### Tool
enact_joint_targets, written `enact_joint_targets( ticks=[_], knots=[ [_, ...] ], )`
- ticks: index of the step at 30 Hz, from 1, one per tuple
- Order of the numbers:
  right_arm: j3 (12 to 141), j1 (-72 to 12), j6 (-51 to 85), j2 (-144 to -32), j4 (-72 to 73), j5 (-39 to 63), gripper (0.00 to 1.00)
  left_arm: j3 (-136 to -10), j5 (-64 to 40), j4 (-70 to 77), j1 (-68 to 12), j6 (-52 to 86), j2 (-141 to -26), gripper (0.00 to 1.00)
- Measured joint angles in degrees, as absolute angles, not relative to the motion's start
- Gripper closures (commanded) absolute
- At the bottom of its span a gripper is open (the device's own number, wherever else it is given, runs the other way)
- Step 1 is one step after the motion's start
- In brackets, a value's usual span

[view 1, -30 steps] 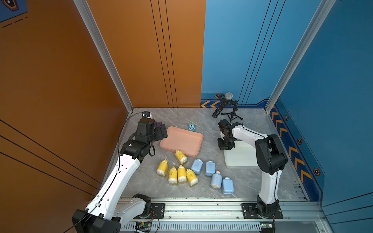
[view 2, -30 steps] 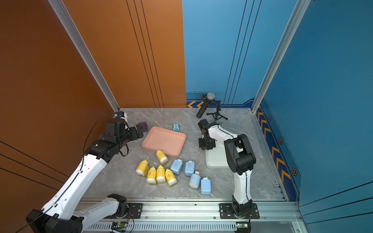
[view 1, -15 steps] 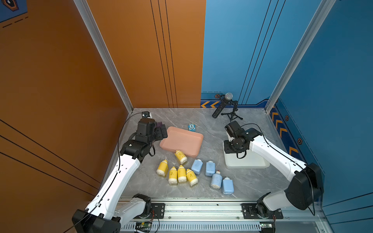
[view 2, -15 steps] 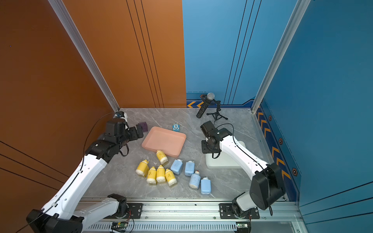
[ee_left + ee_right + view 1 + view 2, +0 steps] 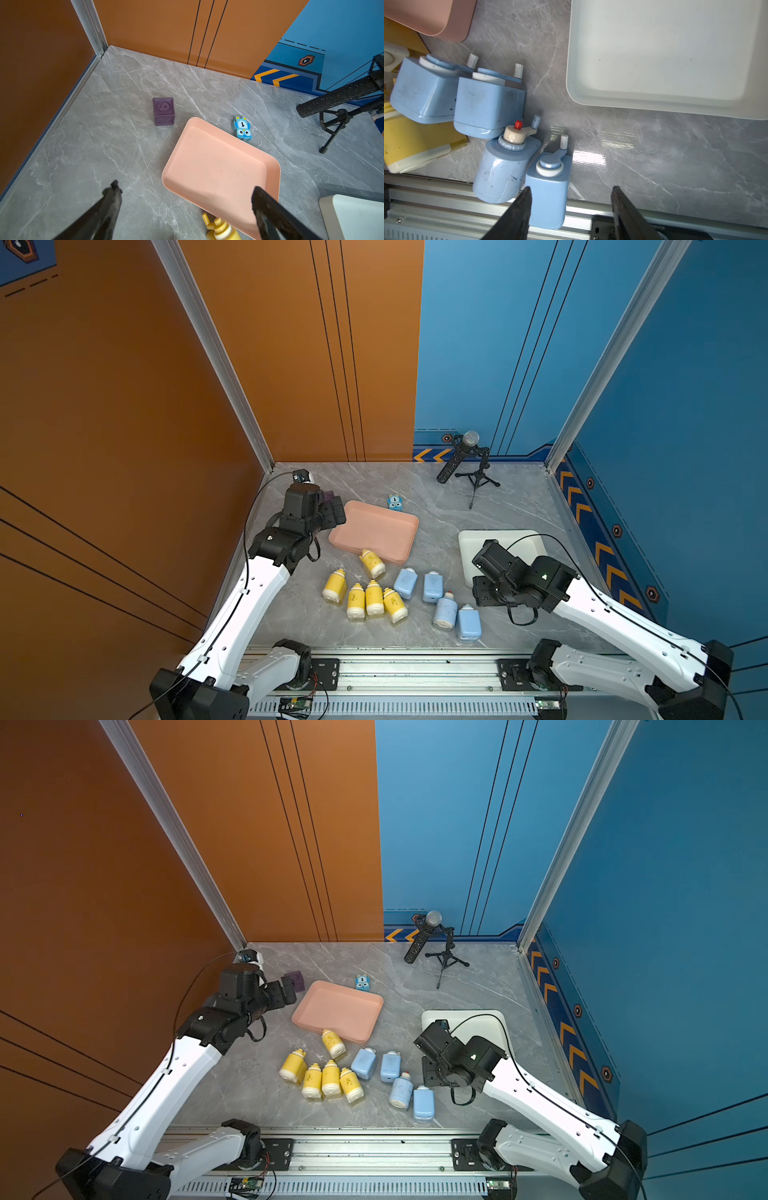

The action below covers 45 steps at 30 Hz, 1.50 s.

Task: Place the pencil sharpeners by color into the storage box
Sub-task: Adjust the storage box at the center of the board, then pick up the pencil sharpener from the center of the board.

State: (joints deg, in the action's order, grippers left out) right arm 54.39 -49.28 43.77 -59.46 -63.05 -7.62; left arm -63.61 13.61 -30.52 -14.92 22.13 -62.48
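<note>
Several yellow pencil sharpeners (image 5: 365,593) lie in a cluster at the front middle of the table, and one (image 5: 222,230) rests against the pink storage box (image 5: 374,526). Several light blue pencil sharpeners (image 5: 432,587) lie just right of them. A white storage box (image 5: 523,539) sits at the right with nothing in it. My left gripper (image 5: 185,188) hangs open over the pink box's near left corner, holding nothing. My right gripper (image 5: 571,189) is open well above the table between the white box and the blue sharpeners, beside the frontmost blue one (image 5: 548,193).
A dark purple cube (image 5: 163,111) and a small blue cartoon toy (image 5: 242,127) lie behind the pink box. A microphone on a tripod (image 5: 469,456) stands at the back. The metal rail (image 5: 415,672) runs along the table's front edge, close to the frontmost sharpeners.
My right arm has swung from the back, near the white box's far left corner, to the front beside the blue sharpeners, and its jaws have parted. The left arm has not moved.
</note>
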Motion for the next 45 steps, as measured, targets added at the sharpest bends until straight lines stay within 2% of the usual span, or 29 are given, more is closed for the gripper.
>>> enact_joint_targets(
  ticks=[2, 5, 25, 45],
  knots=[
    [53.8, -51.1, 45.5, -59.5, -63.2, -8.2, 0.27, -63.6, 13.6, -30.5, -15.0, 22.1, -62.5, 0.02],
    [53.4, -53.4, 47.8, -60.0, -63.5, -9.1, 0.25, -63.6, 13.6, -30.5, -15.1, 22.1, -62.6, 0.02],
    [48.4, -62.7, 60.1, -61.2, -60.8, -9.4, 0.24, -63.6, 13.6, -30.5, -15.4, 22.1, -62.7, 0.02],
    [45.7, -64.2, 64.4, -64.4, -57.0, -9.6, 0.27, -63.6, 13.6, -30.5, -15.4, 22.1, -62.7, 0.02]
  ],
)
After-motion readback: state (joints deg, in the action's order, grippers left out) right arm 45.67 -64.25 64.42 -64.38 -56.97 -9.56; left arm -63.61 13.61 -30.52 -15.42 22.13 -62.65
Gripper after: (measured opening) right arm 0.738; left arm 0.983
